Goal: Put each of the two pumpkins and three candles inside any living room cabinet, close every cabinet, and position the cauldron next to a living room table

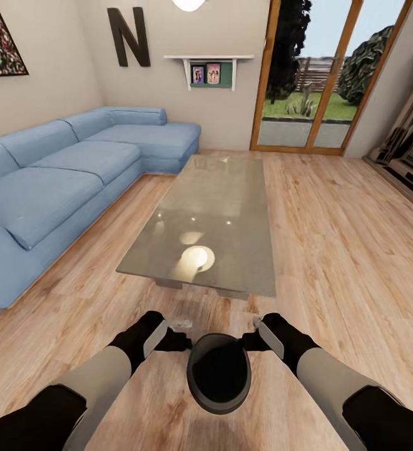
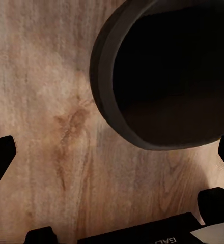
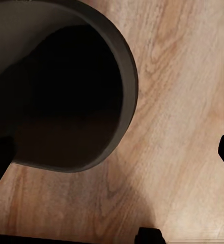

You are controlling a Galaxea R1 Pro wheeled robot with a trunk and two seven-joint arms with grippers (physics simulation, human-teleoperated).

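Note:
The black cauldron sits low in the head view, over the wood floor, just in front of the coffee table with its glossy grey-beige top. My left gripper is at the cauldron's left rim and my right gripper at its right rim. In both wrist views the fingers stand wide apart at the picture's edges, so both are open. The cauldron's dark mouth lies beside the left gripper's fingers and the cauldron also lies beside the right gripper's. I cannot tell whether any finger touches the rim. Pumpkins and candles are out of view.
A blue corner sofa runs along the left wall. A glass patio door is at the back. A brown wooden unit stands against the right wall. Bare wood floor stretches to the right of the table.

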